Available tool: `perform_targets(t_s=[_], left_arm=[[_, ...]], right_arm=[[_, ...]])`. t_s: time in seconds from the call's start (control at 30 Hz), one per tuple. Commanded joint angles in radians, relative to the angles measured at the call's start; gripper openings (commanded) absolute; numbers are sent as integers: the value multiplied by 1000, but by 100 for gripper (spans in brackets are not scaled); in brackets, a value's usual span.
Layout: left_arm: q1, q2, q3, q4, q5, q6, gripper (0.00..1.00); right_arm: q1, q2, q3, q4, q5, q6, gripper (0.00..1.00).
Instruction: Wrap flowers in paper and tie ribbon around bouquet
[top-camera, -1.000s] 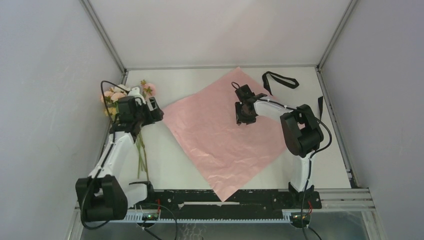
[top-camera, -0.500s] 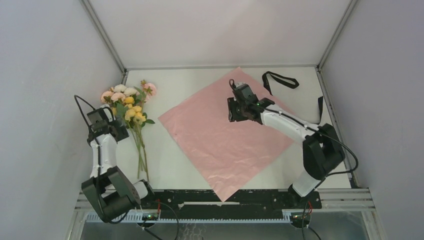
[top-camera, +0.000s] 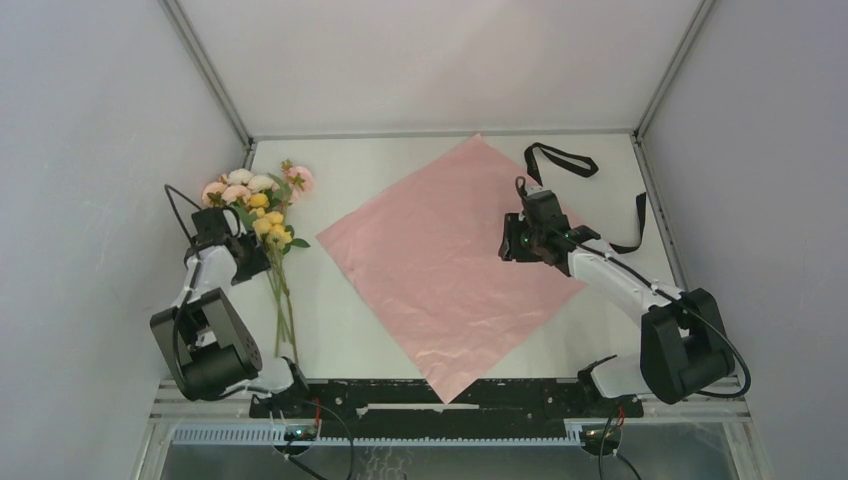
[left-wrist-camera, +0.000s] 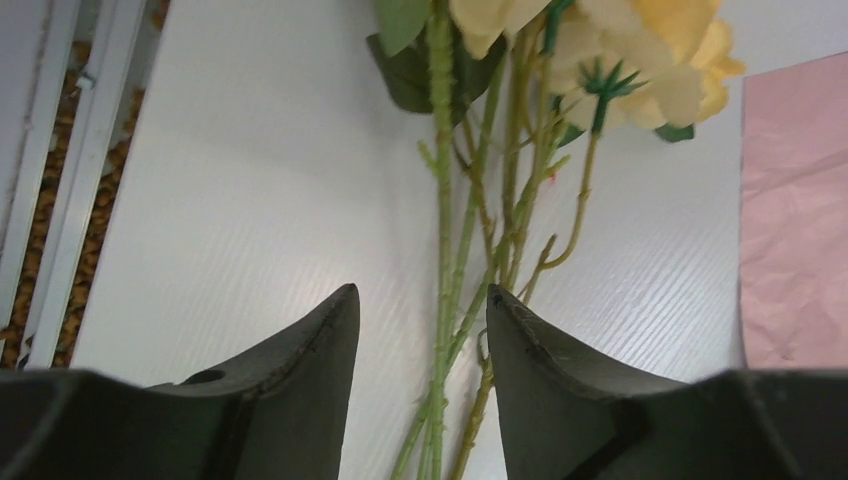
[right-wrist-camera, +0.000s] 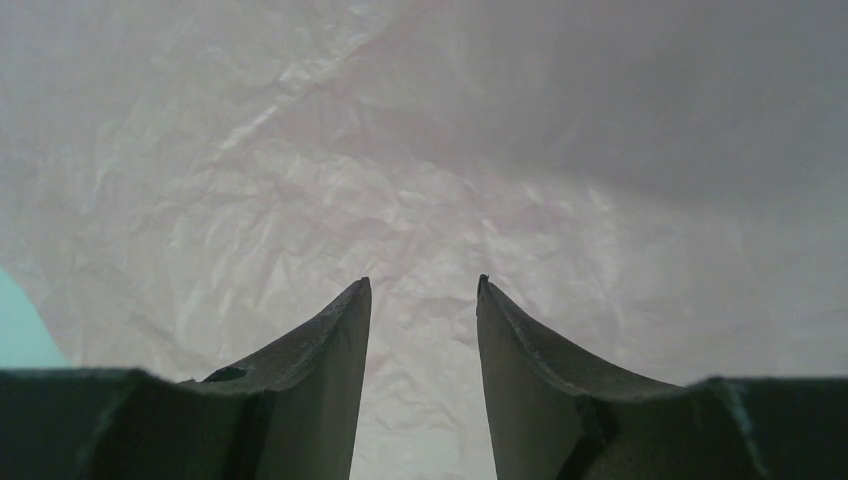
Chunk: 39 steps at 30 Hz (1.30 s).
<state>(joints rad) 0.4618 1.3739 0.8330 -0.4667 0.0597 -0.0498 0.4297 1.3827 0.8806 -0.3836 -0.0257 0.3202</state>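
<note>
Two arms have both shifted in the last second. On the left, the left gripper (top-camera: 250, 262) was up over the flowers (top-camera: 255, 200) and hid part of them. Now it sits low beside the bunch, at the stems, and its fingers have come closer together.

The left wrist view shows what the top view cannot. The fingers (left-wrist-camera: 300, 370) are apart, with the thin green stems (left-wrist-camera: 440, 250) running between them, not yet squeezed. I judge that the pick of the flowers is about to happen, so the wrapping is at its very start.

The flowers lie on the table (top-camera: 340, 330) by its left edge, near the paper (top-camera: 440, 270) but not on it. The paper lies flat in the middle, pink face up.

The right gripper (top-camera: 510, 245) has moved from the paper's middle toward its right side. In the right wrist view its fingers (right-wrist-camera: 320, 350) are spread over crumpled pink paper, with nothing between them.

Only the top view shows the ribbon (top-camera: 560, 158), at the far right, untouched.
</note>
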Motion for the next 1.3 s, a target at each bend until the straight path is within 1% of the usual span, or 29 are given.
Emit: perform_targets(t_s=[0.0, 0.1, 0.17, 0.23, 0.33, 0.43, 0.5, 0.67, 0.77, 0.9, 0.97, 1.0, 1.07, 1.17, 1.2, 1.27], left_arm=[[-25, 52, 106, 19, 25, -20, 53], [-25, 96, 149, -10, 29, -4, 51], [-12, 119, 196, -71, 42, 40, 51], [5, 115, 222, -104, 41, 109, 54], [20, 85, 191, -34, 21, 166, 55], [19, 100, 165, -3, 62, 154, 58], [19, 133, 176, -2, 77, 140, 59], [20, 228, 191, 50, 61, 125, 53], [11, 259, 182, 79, 78, 102, 49], [-12, 285, 184, 92, 88, 76, 47], [-24, 287, 179, 101, 89, 71, 42], [-30, 288, 173, 100, 85, 71, 38], [-32, 283, 168, 99, 85, 71, 26], [-29, 266, 161, 88, 85, 77, 3], [-27, 256, 162, 78, 80, 77, 0], [-16, 229, 172, 52, 79, 70, 0]], right_arm=[[-38, -56, -15, 76, -32, 3, 52], [-46, -59, -15, 69, -16, -4, 52], [-49, -62, -16, 67, -14, -5, 52], [-49, -66, -16, 67, -10, -4, 52], [-43, -65, -16, 73, -14, -5, 52], [-36, -55, -15, 73, -9, -5, 52], [-34, -51, -15, 58, 1, -4, 52], [-21, -48, -16, 33, 26, -7, 52], [-17, -42, -15, 38, 26, -4, 52], [-15, -33, -15, 50, 26, 7, 52], [-15, -31, -15, 51, 26, 8, 52], [-15, -31, -15, 51, 26, 10, 52], [-15, -34, -16, 45, 26, 9, 52], [-15, -39, -16, 33, 26, 5, 52], [-15, -44, -15, 30, 45, 4, 52], [-14, -54, -15, 24, 51, 4, 52]])
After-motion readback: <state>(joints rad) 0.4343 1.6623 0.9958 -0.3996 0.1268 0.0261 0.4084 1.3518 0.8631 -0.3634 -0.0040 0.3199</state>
